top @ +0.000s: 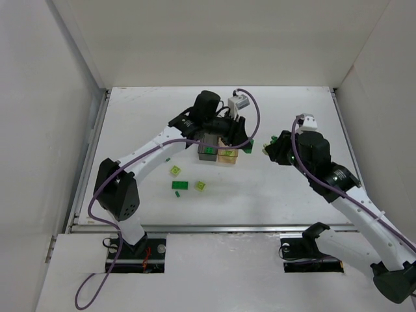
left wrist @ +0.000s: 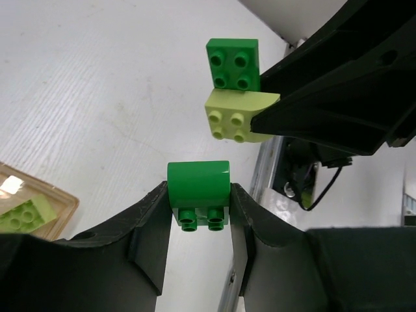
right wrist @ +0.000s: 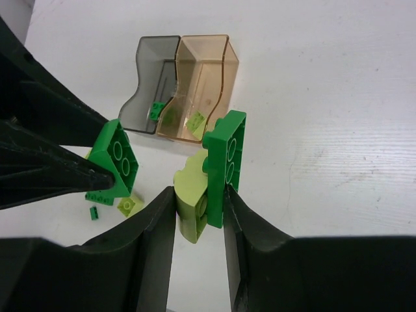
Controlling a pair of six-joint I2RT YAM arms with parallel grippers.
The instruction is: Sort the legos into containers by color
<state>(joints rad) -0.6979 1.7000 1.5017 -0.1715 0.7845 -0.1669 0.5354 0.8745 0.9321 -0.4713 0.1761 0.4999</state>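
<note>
A dark green curved lego [left wrist: 198,187] sits between the fingers of my left gripper [left wrist: 198,203], which is shut on it just right of the containers. My right gripper [right wrist: 199,195] is shut on a lime lego [right wrist: 190,201] stuck to a dark green plate [right wrist: 227,153], and the two held pieces hang close together, apart. The smoky grey bin [right wrist: 144,97] holds a green lego [right wrist: 156,110]. The pale orange bin [right wrist: 208,65] holds lime legos [right wrist: 195,120]. From above, both grippers meet at the bins' right side, left [top: 248,145], right [top: 267,150].
Loose legos lie on the table left of and below the bins: a lime one [top: 175,171], a dark green one [top: 180,185], another lime one [top: 201,186] and a tiny green piece [top: 168,159]. White walls enclose the table on three sides.
</note>
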